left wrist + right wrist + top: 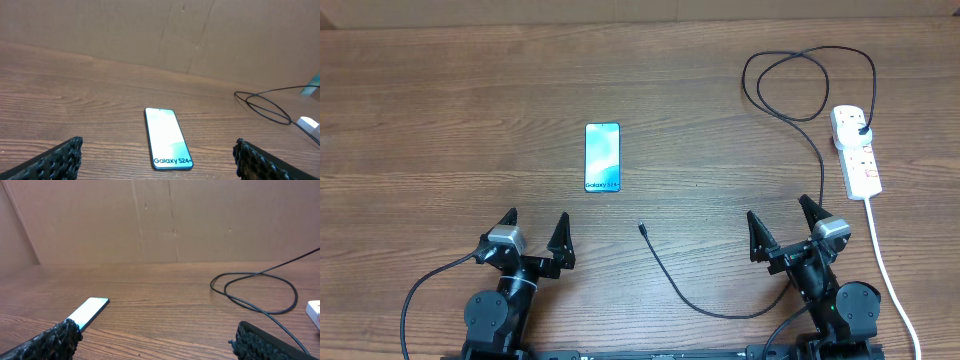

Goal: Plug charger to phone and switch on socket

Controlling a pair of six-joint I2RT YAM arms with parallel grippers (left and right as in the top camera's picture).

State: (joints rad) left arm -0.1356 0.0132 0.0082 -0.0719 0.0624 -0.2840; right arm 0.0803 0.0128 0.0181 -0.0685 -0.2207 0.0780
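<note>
Surface: brown wood-grain surface (440, 120), one, filling the overhead view and carrying everything.
Backdrop: one plain brown board (125, 30) standing behind the surface, seen only from the wrist cameras.
Arms: two, left arm (500, 305) and right arm (840, 295), both cut off by the near edge of the overhead view.
Left hand (536, 214): released, jaws spread wide, nothing between them; in its own camera only the two dark fingertips show at the bottom corners.
Right hand (777, 206): released as well, jaws wide apart and empty; its fingertips are likewise cropped.
White cord (885, 270): one, thick, running from the socket's near end off the bottom edge.
Charger (690, 295): one thin black cable, looped at the far right, then curving back past the right arm, where part of it is hidden.
Socket (857, 150): one white strip at the far right, well apart from the phone; switch positions too small to read; only a corner shows in the wrist views.
Phone (602, 157): one, lying flat, screen up, centre-left, ahead of the left hand.
Plug (861, 130): one, black, on the socket's far end.
Connector tip (642, 229): one, lying loose on the surface near the phone, not touching it.
</note>
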